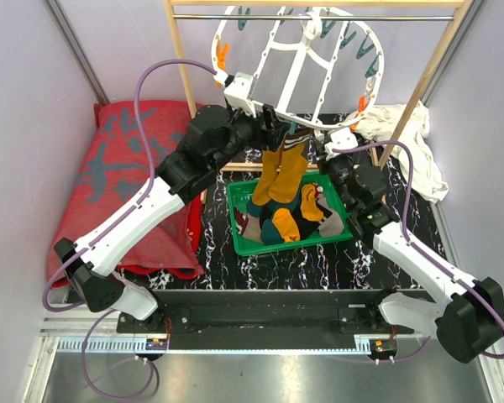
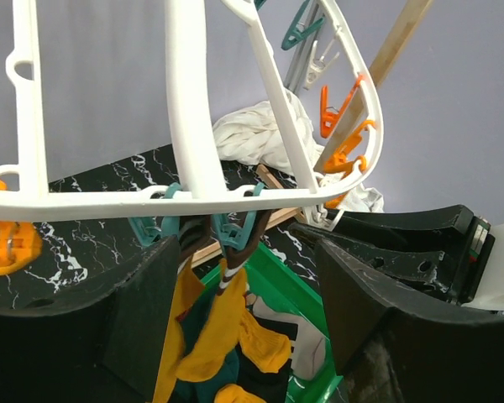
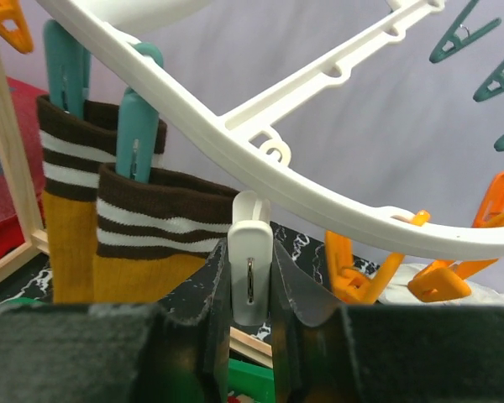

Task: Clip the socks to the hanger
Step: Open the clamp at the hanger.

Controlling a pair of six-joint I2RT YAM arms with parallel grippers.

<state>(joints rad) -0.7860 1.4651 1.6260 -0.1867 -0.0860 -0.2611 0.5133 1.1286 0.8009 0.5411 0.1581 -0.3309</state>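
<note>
Right wrist view, nearest: pinching a white peg [image 3: 250, 239] with the right gripper [image 3: 250, 290], just under the hanger [image 3: 235, 143] rim. Beside it, two mustard socks [image 3: 143, 243] clipped up by teal pegs [image 3: 139, 134], hanging between the spread fingers of the left gripper [image 2: 248, 294]. Farther down, more socks [image 1: 290, 222] heaped in a green basket [image 1: 292, 244].

Green plastic tray [image 1: 296, 244] sat mid-table on the black marble-pattern top [image 1: 302, 270], white veining. Red cushion [image 1: 109, 168] with a grey print lay left of the tray, running back to the far-left corner. Light wooden rack frame [image 1: 182, 75] stood at the far side, with a metal rail [image 1: 235, 17] across just under its top bar. Crumpled white cloth [image 1: 413, 143] lay far right, by the foot of the frame's right post. Pale lavender walls [image 1: 25, 84] closed the left, far and right sides.
</note>
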